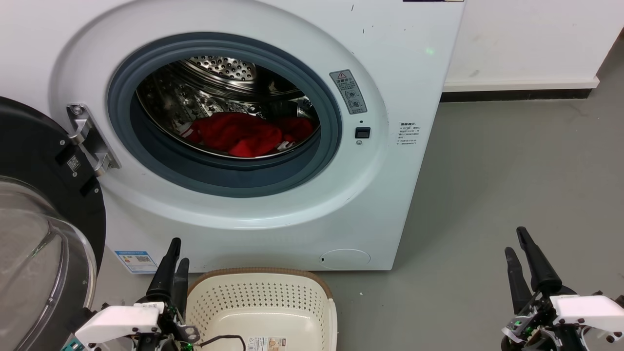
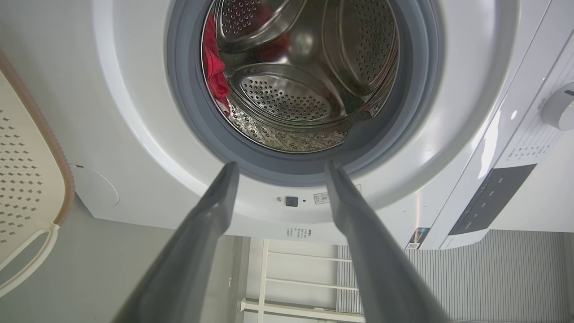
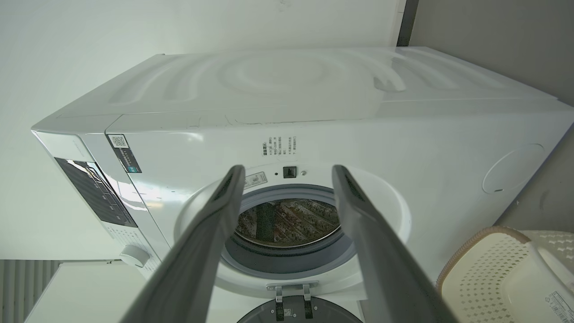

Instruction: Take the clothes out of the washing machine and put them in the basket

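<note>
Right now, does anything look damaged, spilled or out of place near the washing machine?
Nothing serious stands out. The washing machine has a few small dark marks on its white front, upper right of the opening. The door stands open, the red clothes lie inside the drum, and the basket sits upright on the floor.

A smooth grey floor [image 1: 512,185] runs ahead of the right end effector [image 1: 515,240] to a plain white wall [image 1: 526,39], where a white skirting board [image 1: 519,84] sits above a dark strip. The light is soft and even (a faint sheen lies on the floor, along with a few small specks). Beyond the left end effector [image 2: 282,165], in its wrist view, a white railed frame [image 2: 305,287] stands beside a pale ribbed panel [image 2: 493,278]. Far beyond the right end effector, in its wrist view, more bare white wall rises.
</note>
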{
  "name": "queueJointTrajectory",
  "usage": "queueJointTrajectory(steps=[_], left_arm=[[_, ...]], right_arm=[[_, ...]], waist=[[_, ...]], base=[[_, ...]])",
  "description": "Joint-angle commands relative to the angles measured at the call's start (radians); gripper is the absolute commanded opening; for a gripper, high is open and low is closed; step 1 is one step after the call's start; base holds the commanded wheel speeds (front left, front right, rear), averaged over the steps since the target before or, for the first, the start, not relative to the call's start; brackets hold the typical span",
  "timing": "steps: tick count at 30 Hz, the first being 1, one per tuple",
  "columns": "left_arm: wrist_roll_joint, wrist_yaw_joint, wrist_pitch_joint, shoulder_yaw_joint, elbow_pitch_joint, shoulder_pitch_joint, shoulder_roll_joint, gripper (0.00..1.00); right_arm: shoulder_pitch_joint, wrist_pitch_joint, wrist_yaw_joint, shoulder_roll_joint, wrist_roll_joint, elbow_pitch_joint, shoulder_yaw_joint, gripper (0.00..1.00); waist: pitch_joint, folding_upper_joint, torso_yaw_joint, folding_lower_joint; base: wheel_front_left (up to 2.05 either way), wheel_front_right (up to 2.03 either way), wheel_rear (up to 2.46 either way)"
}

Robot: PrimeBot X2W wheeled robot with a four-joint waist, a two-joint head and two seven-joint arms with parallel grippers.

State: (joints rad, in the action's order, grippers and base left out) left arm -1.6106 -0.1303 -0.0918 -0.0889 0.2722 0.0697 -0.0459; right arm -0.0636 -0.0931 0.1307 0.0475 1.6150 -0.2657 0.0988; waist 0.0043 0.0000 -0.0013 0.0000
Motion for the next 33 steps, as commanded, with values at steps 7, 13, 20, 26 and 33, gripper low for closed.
queueJointTrajectory(steps=[7, 13, 20, 26, 33], left_arm=[[0.079, 0.0, 0.042, 0.019, -0.05, 0.027, -0.003, 1.0], [0.198, 0.0, 0.069, 0.017, -0.075, 0.03, -0.003, 1.0], [0.351, 0.0, 0.094, 0.031, -0.103, 0.032, -0.003, 1.0], [0.507, 0.0, 0.118, 0.05, -0.121, 0.03, -0.007, 1.0], [0.671, 0.003, 0.144, 0.071, -0.132, 0.027, -0.011, 1.0]], right_arm=[[-0.005, 0.043, 0.0, 0.003, -0.072, 0.049, -0.02, 1.0], [0.007, 0.07, 0.0, 0.003, -0.159, 0.086, -0.016, 1.0], [0.016, 0.095, 0.0, 0.004, -0.36, 0.114, -0.013, 1.0], [0.029, 0.119, 0.0, 0.004, -0.549, 0.143, -0.024, 1.0], [0.046, 0.14, 0.0, 0.004, -0.721, 0.147, -0.035, 1.0]], waist=[[0.001, 0.0, -0.002, 0.0001], [0.002, 0.0, -0.004, 0.0001], [0.002, 0.0, -0.005, 0.0001], [0.001, 0.0, -0.007, 0.0001], [-0.001, 0.0, -0.006, 0.0001]], base=[[0.0, 0.0, 0.0], [0.0, 0.0, 0.0], [0.0, 0.0, 0.0], [0.0, 0.0, 0.0], [0.0, 0.0, 0.0]])
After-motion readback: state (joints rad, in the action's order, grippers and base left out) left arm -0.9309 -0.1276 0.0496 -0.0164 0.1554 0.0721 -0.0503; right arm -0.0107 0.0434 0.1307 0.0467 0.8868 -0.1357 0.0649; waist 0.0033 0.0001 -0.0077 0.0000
